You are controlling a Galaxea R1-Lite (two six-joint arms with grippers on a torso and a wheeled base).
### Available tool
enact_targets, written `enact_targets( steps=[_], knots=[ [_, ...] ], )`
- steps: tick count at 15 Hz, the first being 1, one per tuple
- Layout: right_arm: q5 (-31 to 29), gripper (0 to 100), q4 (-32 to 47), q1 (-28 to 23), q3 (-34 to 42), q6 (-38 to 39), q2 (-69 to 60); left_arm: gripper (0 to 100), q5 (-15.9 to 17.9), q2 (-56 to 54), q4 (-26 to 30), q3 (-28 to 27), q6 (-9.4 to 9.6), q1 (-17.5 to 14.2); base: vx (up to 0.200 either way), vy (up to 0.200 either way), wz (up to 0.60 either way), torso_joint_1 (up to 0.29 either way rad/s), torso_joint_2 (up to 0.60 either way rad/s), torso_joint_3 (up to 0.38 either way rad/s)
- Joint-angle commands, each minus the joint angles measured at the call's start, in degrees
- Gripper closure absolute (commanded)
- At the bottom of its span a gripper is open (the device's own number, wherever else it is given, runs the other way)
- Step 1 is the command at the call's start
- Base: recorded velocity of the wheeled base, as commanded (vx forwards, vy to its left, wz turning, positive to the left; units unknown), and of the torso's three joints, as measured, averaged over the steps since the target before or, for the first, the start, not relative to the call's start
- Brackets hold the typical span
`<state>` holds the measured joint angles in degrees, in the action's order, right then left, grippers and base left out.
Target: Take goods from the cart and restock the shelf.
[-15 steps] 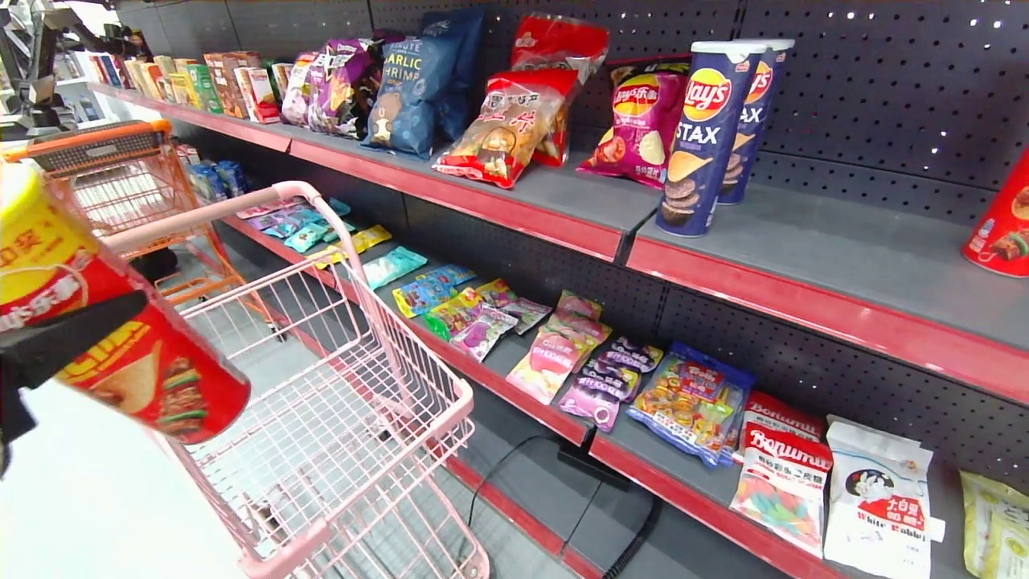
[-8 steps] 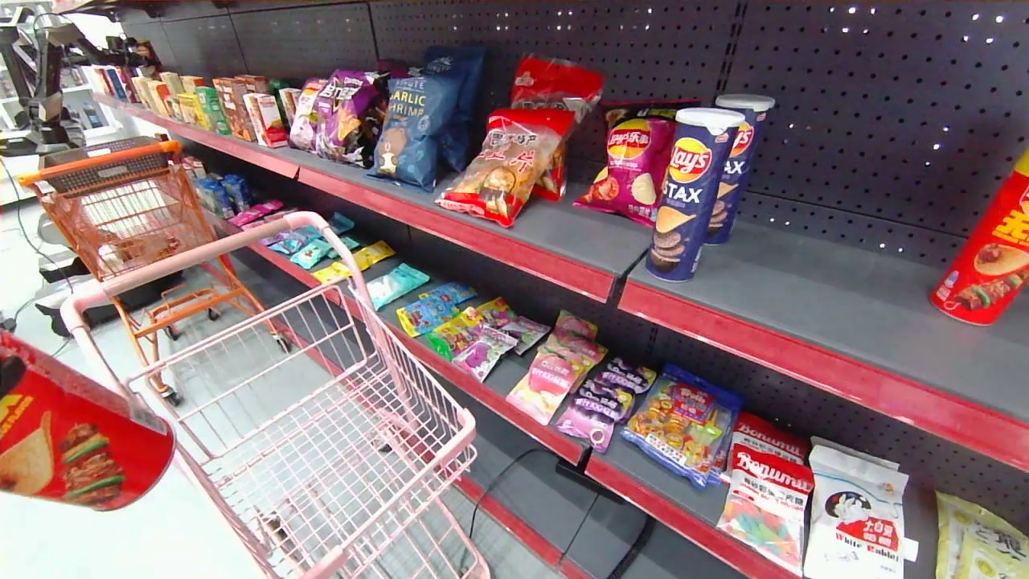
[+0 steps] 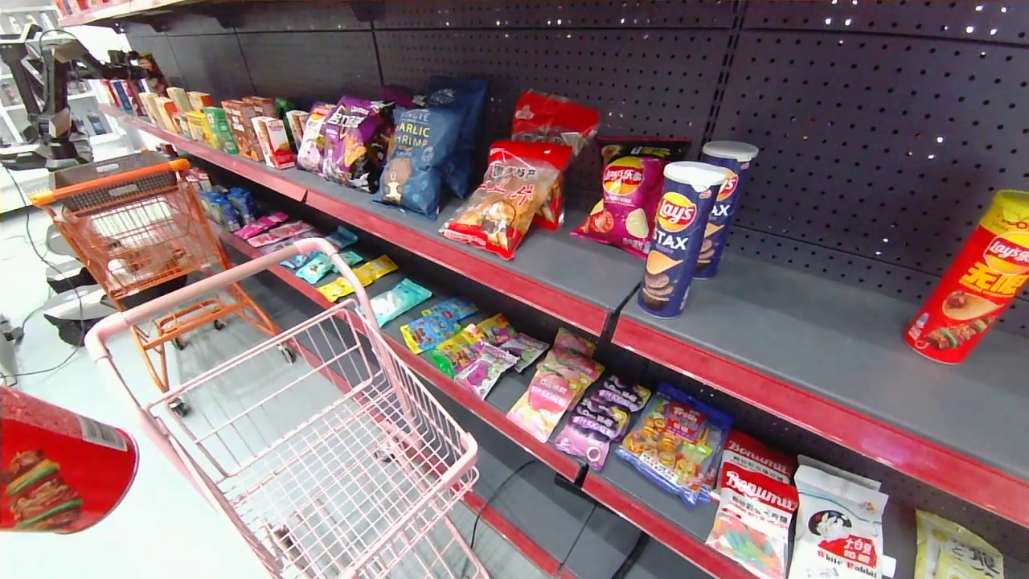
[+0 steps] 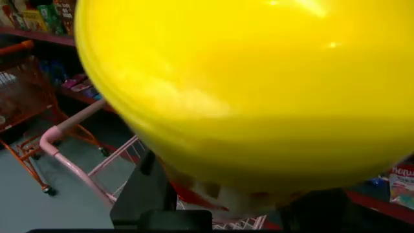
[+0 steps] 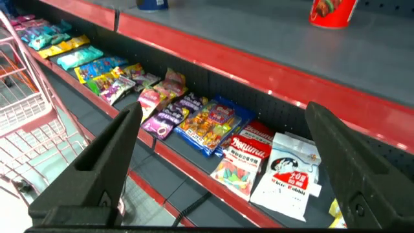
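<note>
Left jaws grip red chip can; right jaws apart near shelf

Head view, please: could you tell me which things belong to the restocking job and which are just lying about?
Job: red chip can, pink cart, upper shelf, matching red can.
Lying about: orange cart, blue cans, candy bags.

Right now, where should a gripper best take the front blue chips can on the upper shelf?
Probably grip the front blue chips can at mid-body, level, from the aisle side: it stands upright, round and slim, with a second blue can close behind.
</note>
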<state>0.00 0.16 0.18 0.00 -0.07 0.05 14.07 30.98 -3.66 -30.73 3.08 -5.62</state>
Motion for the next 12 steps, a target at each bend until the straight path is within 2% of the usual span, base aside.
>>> enact_targets(
  steps=[1,3,7,12],
  knots=[
    [0.0,0,0.02,-0.01,0.0,-0.01,0.04,100,-0.09,-0.83,0.05,0.06,-0.01,-0.09,0.0,0.0,0.0,0.051,-0.1,-0.066],
    [-0.09,0,0.02,-0.01,0.0,0.16,0.04,100,-0.09,-1.53,0.84,0.06,0.78,-0.09,0.0,0.0,0.0,0.013,-0.03,-0.011],
    [-0.09,0,0.02,-0.01,0.0,0.16,0.04,100,-0.27,-2.15,3.66,-0.03,4.91,-0.36,0.0,0.0,-0.6,0.001,-0.01,-0.002],
    [-0.09,0,0.02,-0.01,0.0,0.16,0.04,100,-3.78,-2.24,3.83,0.23,6.41,-0.36,0.0,0.0,-0.6,0.005,0.0,-0.002]
  ],
)
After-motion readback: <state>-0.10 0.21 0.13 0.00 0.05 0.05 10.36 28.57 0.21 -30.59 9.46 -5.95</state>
